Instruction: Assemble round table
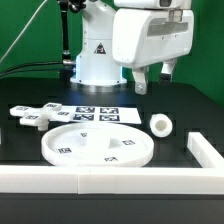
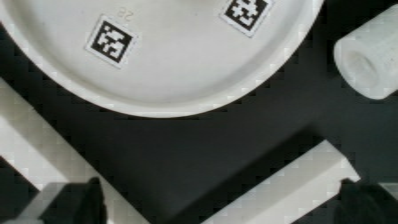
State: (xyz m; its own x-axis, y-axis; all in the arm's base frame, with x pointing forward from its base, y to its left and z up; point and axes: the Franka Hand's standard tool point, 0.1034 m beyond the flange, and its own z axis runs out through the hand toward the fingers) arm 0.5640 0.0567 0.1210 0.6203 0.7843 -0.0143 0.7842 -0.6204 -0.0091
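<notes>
Both fingers (image 2: 71,205) of gripper (image 1: 153,78) apart, empty — disc (image 2: 178,75), post (image 2: 370,60) cropped in wrist view.

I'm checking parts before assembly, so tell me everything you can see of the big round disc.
The round disc is white and plastic-looking, with a low raised rim and several small black-and-white square tags on its face. It lies flat, rim up, on the dark table, between the marker board and the border wall. The short post lies apart, toward the exterior view's right. The open claw hangs off to one side of it, not touching.
</notes>
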